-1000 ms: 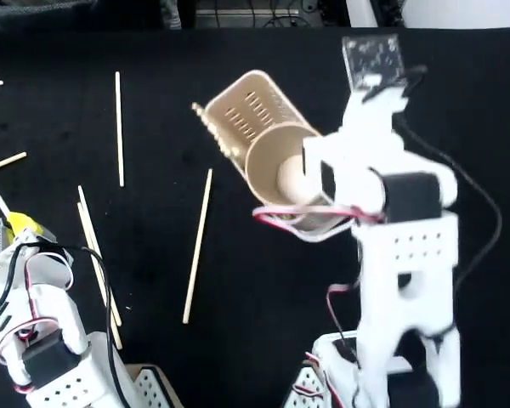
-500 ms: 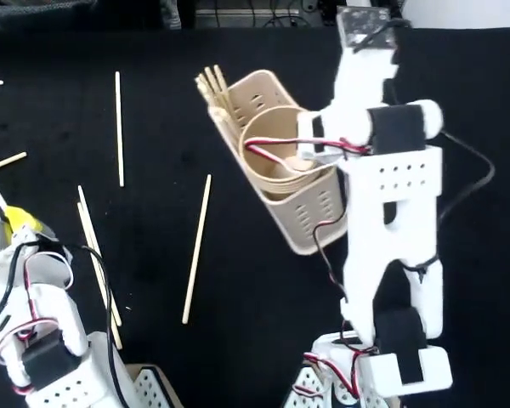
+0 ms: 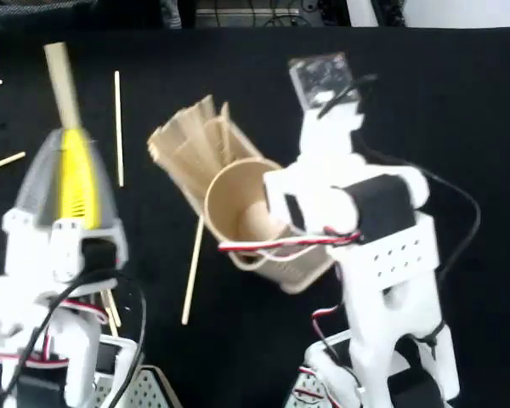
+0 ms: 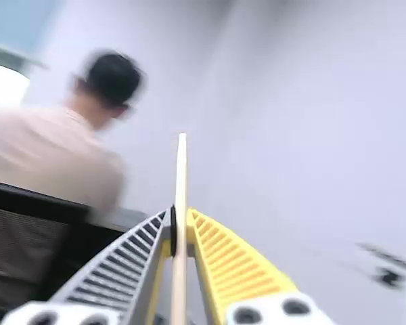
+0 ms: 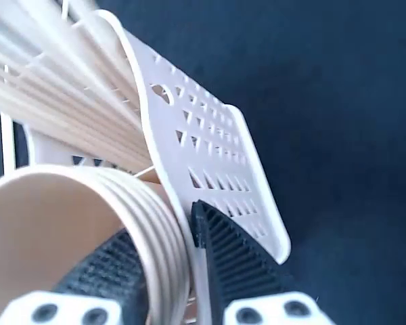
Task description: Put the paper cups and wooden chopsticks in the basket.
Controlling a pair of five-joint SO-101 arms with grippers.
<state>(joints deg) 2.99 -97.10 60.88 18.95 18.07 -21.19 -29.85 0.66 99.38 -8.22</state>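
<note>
The beige perforated plastic basket [image 3: 302, 270] sits tilted above the black table [image 3: 467, 93], holding stacked paper cups [image 3: 238, 204] and wooden chopsticks [image 3: 185, 140]. The right wrist view shows the right gripper [image 5: 168, 225] pinching the basket wall and cup rims, a grip the arm hides from above. The left gripper [image 4: 179, 218], blurred, clamps a raised single chopstick [image 4: 181, 172].

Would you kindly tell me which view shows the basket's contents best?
The right wrist view: close up, the basket holds bundled chopsticks and nested paper cups, with the right gripper clamped on its wall. The high view shows it tilted, partly behind that arm. The left wrist view faces the room.
</note>
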